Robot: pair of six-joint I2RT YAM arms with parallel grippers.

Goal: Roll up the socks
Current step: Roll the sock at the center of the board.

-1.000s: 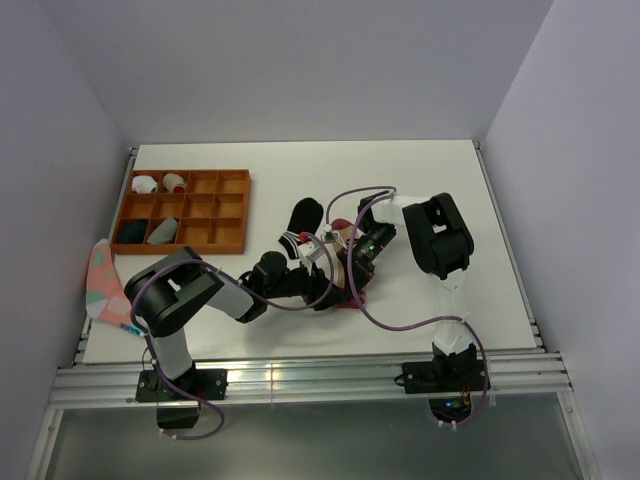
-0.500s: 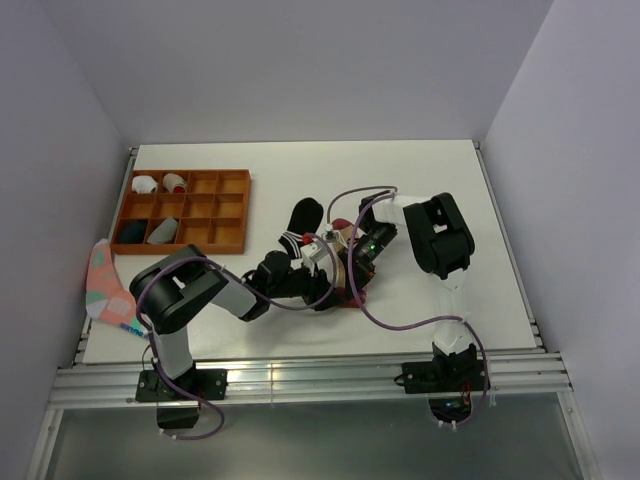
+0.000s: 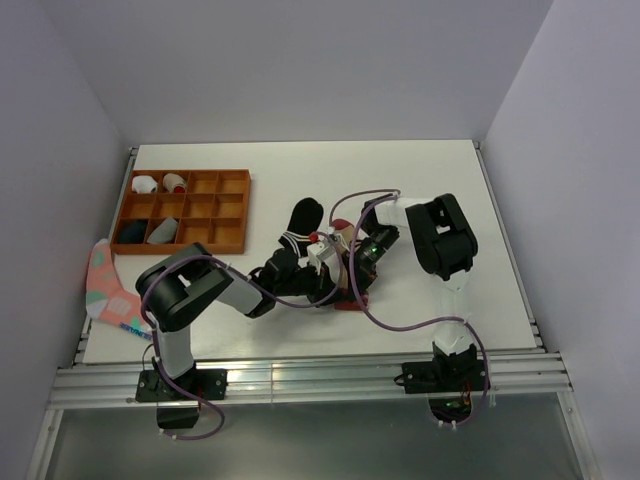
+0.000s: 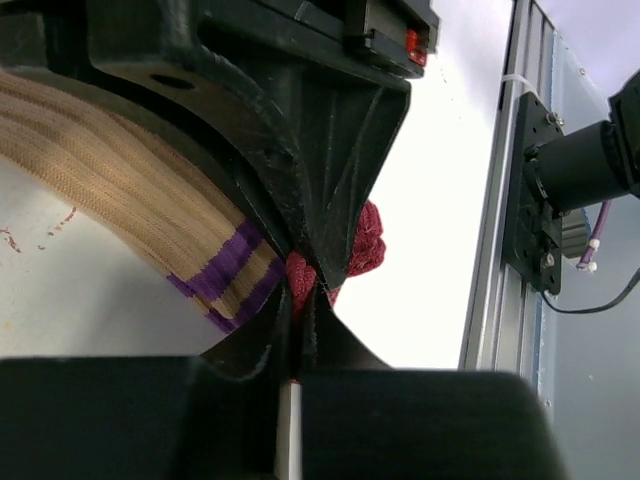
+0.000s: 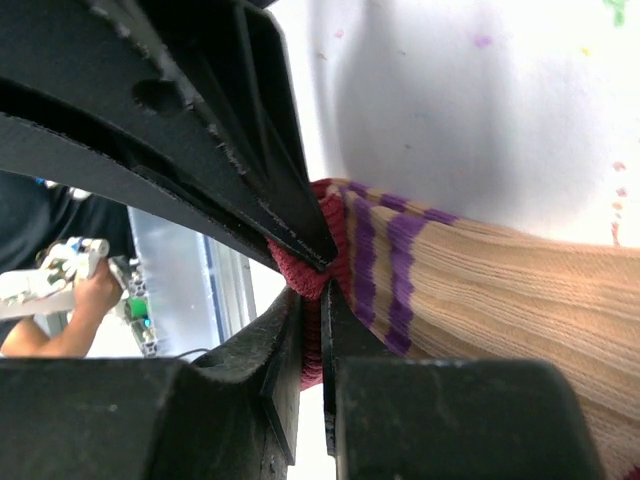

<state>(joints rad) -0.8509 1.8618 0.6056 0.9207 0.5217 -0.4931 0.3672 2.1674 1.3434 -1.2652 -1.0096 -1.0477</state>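
Note:
The tan sock (image 4: 120,180) with purple stripes lies mid-table under both grippers, its maroon end (image 4: 365,240) toward the front edge. In the left wrist view my left gripper (image 4: 300,300) is shut, pinching that maroon edge. My right gripper (image 5: 322,310) faces it and is shut on the same maroon edge (image 5: 300,275), beside the purple stripes (image 5: 375,270). From above, the left gripper (image 3: 332,288) and right gripper (image 3: 353,282) meet tip to tip over the tan sock (image 3: 343,240). The black sock (image 3: 301,220), with a white-striped cuff, lies just left of them, touching the left arm.
An orange compartment tray (image 3: 244,212) stands at the back left, holding small rolled bundles (image 3: 146,184). A pink sock (image 3: 104,282) hangs over the table's left edge. The metal front rail (image 3: 300,378) runs a short way in front of the grippers. Purple cables loop around the right arm.
My left gripper has gone from half open to shut on the tan sock's maroon end, and the left arm has shifted slightly. The right gripper has kept its grip.

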